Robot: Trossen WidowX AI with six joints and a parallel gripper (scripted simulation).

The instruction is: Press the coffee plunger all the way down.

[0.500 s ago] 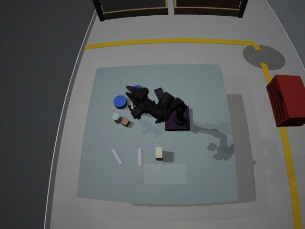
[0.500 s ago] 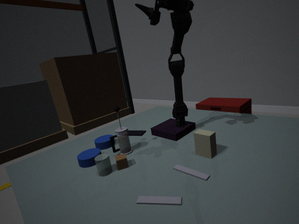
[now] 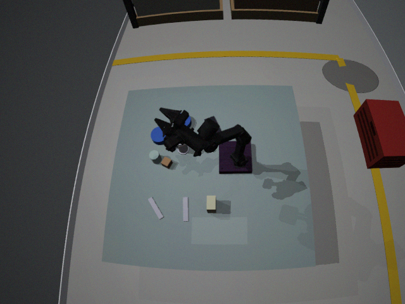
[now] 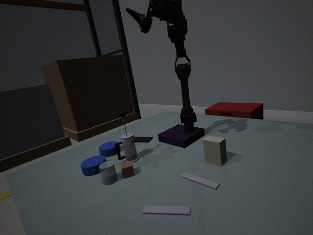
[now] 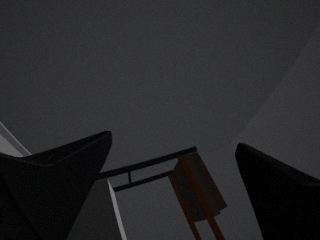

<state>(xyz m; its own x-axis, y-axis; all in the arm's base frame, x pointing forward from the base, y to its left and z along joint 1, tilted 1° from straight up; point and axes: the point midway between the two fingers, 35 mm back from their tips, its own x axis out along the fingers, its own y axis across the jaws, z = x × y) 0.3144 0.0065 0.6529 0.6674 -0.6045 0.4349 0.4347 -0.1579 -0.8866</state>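
Note:
The coffee press [image 4: 129, 150] [image 3: 183, 149] stands upright, a clear cylinder with a pale lid and a black handle on its left side in the exterior view. Its plunger knob [image 4: 122, 114] is black and sits high above the lid on a thin, slightly leaning rod. In the top view the arm hides part of the press. My gripper [image 3: 157, 114] [image 5: 175, 143] is wide open with nothing between its fingers. It is high above the table, well above the press and not touching it. The wrist view shows no press.
Two blue discs [image 4: 93, 165] [image 4: 109, 148], a clear cup [image 4: 108, 173] and an orange-brown cube [image 4: 127, 169] are near the press. A dark flat plate [image 4: 143, 139] lies behind it. A cream block [image 4: 214, 151] and two pale strips [image 4: 167, 210] [image 4: 200, 180] are farther off.

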